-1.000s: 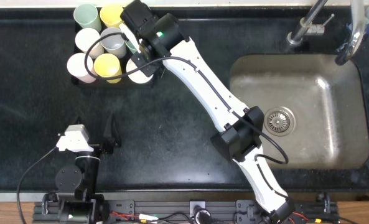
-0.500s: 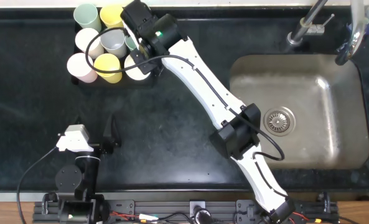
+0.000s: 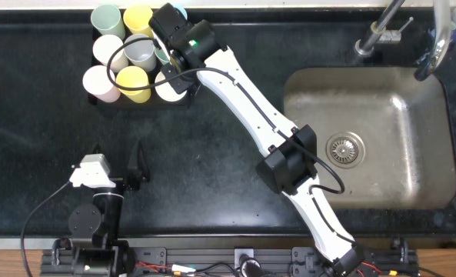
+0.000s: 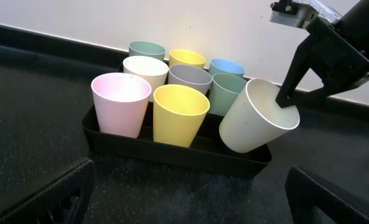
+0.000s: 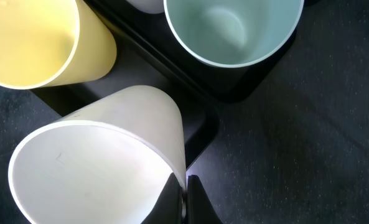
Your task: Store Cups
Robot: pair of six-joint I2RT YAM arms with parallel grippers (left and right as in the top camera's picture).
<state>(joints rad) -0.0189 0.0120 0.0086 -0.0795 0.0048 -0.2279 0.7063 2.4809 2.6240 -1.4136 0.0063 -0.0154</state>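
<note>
Top view: a black tray (image 3: 183, 95) of cups is sitting near the far left corner of a dark counter (image 3: 212, 169), with a sink (image 3: 412, 185) at the counter's right. The right arm is reaching diagonally across to the tray.

Left wrist view: the right gripper (image 4: 285, 99) is pinching the rim of a cream cup (image 4: 256, 124). It is holding the cup tilted, mouth up and toward the arm, base pointing down into the tray's corner slot. That slot is beside a yellow cup (image 4: 179, 112), with a pink cup (image 4: 119, 109) at the row's other end. Whether the base is touching the tray floor is hidden by the tray wall. Six more cups are filling the slots behind.

Right wrist view: the two fingers are gripping the cup wall, one inside the rim and one outside, with the cup's mouth opening just ahead of them.

The left gripper (image 4: 190, 186) is held up above the counter near the counter's front left, its fingers spread wide and holding nothing.

Judging by this, the step in hand is seating what looks like the last cup. The next move seems to call for righting the cup, lowering it until it is standing flat, and then letting go without knocking its neighbours.
</note>
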